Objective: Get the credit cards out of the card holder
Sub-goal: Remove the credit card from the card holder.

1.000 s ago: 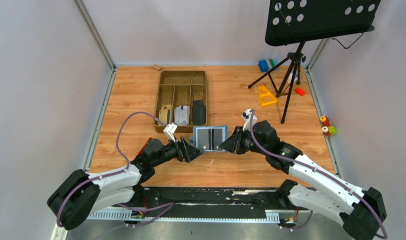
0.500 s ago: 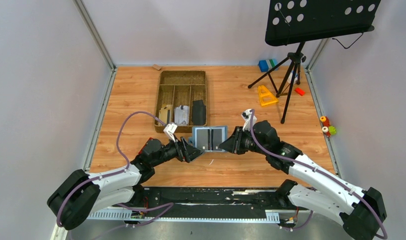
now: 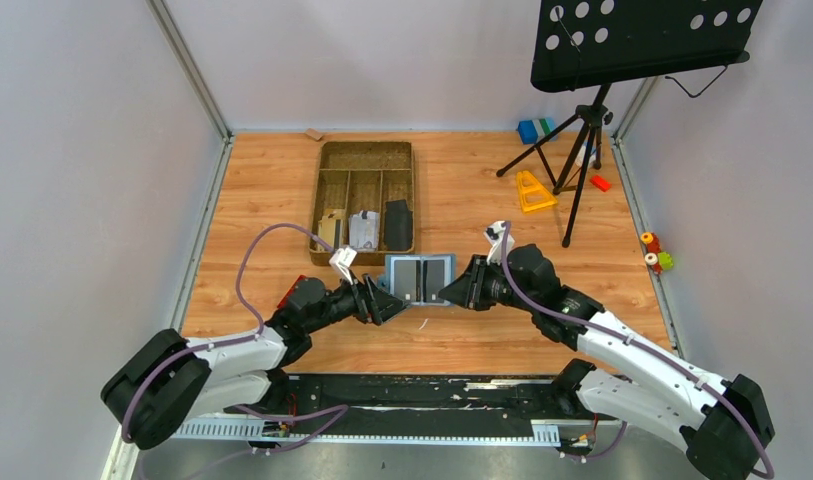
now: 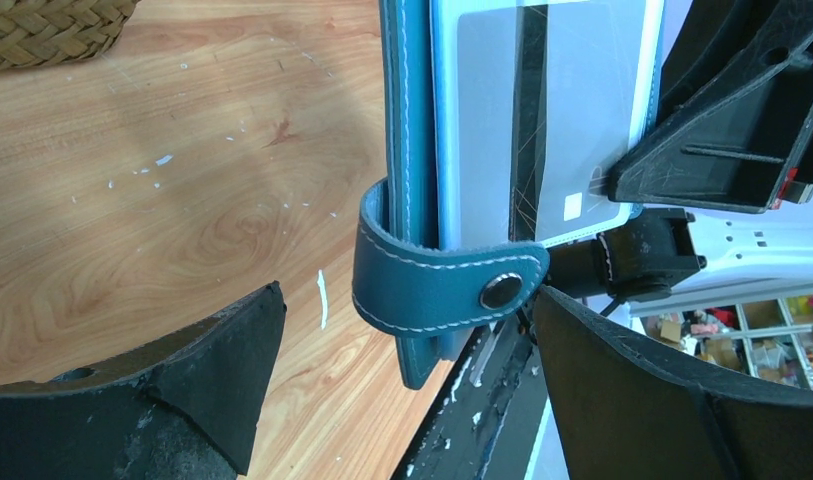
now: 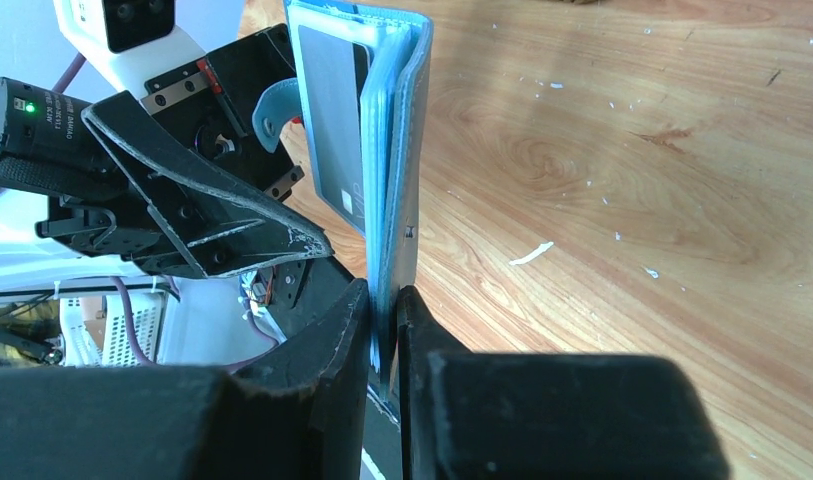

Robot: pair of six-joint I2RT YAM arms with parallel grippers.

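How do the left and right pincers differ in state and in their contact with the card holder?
The left pincer stands wide open, while the right pincer is shut. The right pincer clamps the edge of the card holder; the left pincer grips nothing, and the holder's snap strap sits between its open jaws. Both meet at the holder from opposite sides.

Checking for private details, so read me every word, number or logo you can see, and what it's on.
Black motor housing on the left arm: small white print, seemingly "DAMIAO".
Grey card in the card holder: no legible print, only a small pale square.
Pieces in the woven tray: any print is too small to read.
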